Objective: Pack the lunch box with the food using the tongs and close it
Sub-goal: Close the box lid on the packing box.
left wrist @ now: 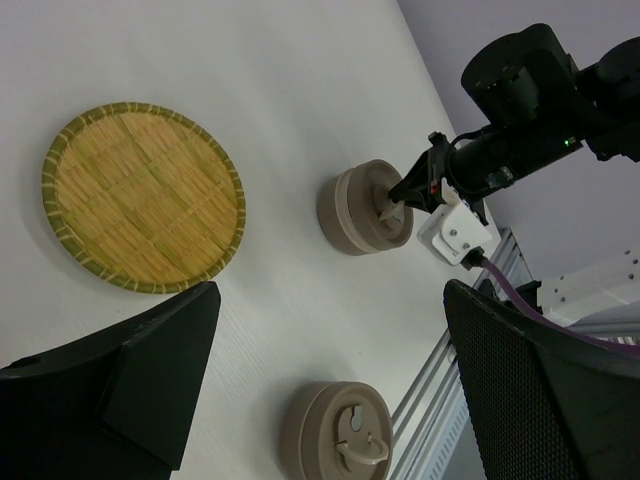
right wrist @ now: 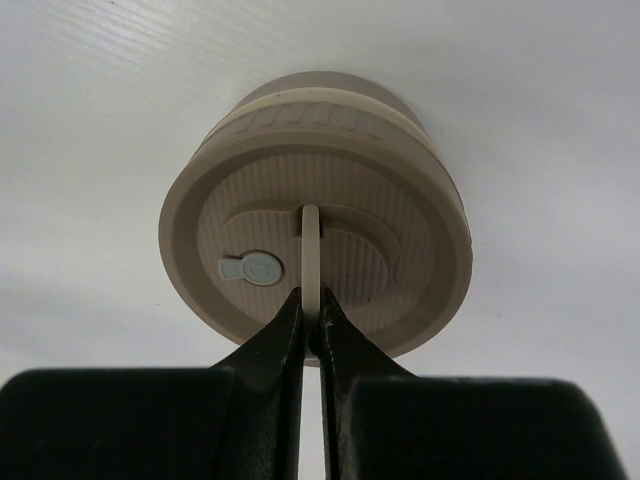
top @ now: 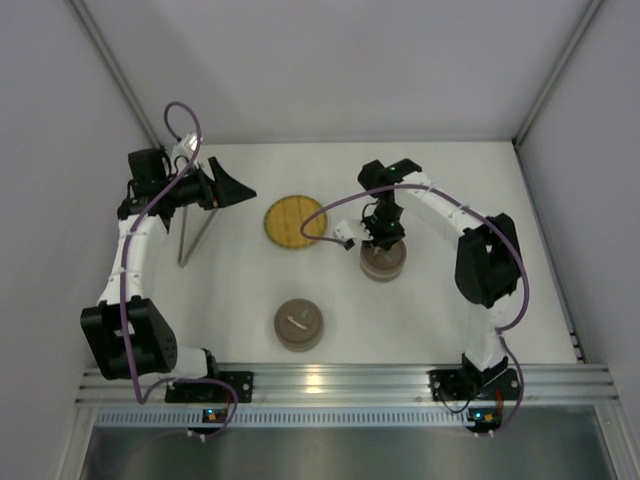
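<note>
The lunch box (top: pixel 383 262) is a round taupe tub with a ribbed lid (right wrist: pixel 315 270), standing right of centre. My right gripper (right wrist: pixel 311 305) is shut on the lid's thin upright handle (right wrist: pixel 310 240); the same grip shows from the side in the left wrist view (left wrist: pixel 400 200). A second taupe tub (top: pixel 299 325) with its lid on and the handle standing up sits near the front (left wrist: pixel 335 435). The tongs (top: pixel 190 245) lie at the left as a narrow V. My left gripper (top: pixel 228 188) hovers open above the table's left side, holding nothing (left wrist: pixel 332 290). No food is in view.
A round yellow woven plate (top: pixel 295 222) lies bare between the tongs and the lunch box (left wrist: pixel 140 195). White walls close in the table on the left, back and right. An aluminium rail (top: pixel 340 382) runs along the front edge.
</note>
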